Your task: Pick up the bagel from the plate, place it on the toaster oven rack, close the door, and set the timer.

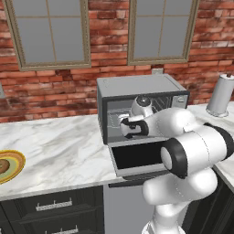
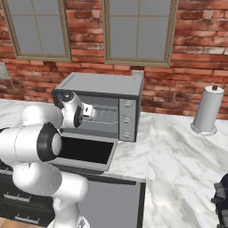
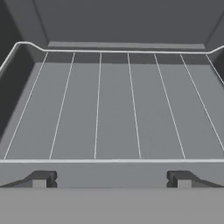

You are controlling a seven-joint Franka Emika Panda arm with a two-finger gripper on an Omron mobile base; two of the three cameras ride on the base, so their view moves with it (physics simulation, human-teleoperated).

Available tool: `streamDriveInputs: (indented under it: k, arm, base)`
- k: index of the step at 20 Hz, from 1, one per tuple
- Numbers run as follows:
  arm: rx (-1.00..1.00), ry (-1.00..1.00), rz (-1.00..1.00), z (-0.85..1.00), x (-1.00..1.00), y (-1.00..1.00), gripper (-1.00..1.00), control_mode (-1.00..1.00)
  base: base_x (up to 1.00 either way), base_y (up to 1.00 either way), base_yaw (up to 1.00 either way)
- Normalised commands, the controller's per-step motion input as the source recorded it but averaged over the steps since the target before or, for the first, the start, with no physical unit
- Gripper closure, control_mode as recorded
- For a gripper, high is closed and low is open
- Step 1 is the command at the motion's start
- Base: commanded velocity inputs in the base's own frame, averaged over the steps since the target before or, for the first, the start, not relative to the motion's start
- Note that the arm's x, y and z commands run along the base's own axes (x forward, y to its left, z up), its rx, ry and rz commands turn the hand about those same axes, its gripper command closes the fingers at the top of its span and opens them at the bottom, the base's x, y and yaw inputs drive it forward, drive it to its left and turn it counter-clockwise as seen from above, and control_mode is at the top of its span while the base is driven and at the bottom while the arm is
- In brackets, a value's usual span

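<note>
The bagel (image 1: 2,167) lies on the plate (image 1: 17,162) at the counter's far left edge, at about 9 o'clock in the left base view, well apart from the toaster oven (image 1: 137,93). The door (image 1: 137,157) hangs open and flat at 6 o'clock below the oven mouth. In the hand view the toaster oven rack (image 3: 113,105) is bare, its wires running toward 12 o'clock. The gripper (image 3: 111,179) sits at the oven mouth with its jaws spread wide and nothing between them.

Judging from this, the bagel is not yet picked. The risk: pulling out and swinging toward 9 o'clock, the hand or forearm could clip the oven frame or press on the lowered door, and the small bagel in the middle of the plate could be nudged off by an off-centre grasp
</note>
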Motion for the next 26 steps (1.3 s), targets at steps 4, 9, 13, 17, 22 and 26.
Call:
streamDriveInputs:
  k: [4,9,13,17,22,26]
  arm:
    - [0.00,0.00,-0.03,-0.19,0.30,0.02,-1.00,-1.00]
    - [0.00,0.00,-0.02,-0.13,0.31,0.00,-1.00,-1.00]
    - [0.00,0.00,-0.02,-0.09,0.30,0.01,-1.00,-1.00]
    - [0.00,0.00,-0.02,-0.14,0.26,0.00,-1.00,-1.00]
    - [0.00,0.01,-0.02,-0.27,0.20,0.00,-1.00,-1.00]
    - [0.00,0.04,-0.02,-0.44,0.12,0.00,-1.00,-1.00]
  base:
    - [0.00,0.00,0.00]
    - [0.00,0.00,0.00]
    - [0.00,0.00,0.00]
    - [0.00,0.00,0.00]
    - [0.00,0.00,0.00]
    - [0.00,0.00,0.00]
